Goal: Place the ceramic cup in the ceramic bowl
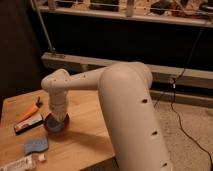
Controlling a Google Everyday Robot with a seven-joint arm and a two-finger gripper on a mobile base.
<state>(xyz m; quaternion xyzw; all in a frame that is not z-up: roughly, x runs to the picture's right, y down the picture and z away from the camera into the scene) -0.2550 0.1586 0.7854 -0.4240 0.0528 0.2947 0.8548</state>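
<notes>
the gripper [57,116] hangs just over the ceramic bowl [55,125] on the wooden surface [85,135]; the ceramic cup [54,123] sits inside the bowl; the blue-grey pad [36,145] lies nearby.
</notes>
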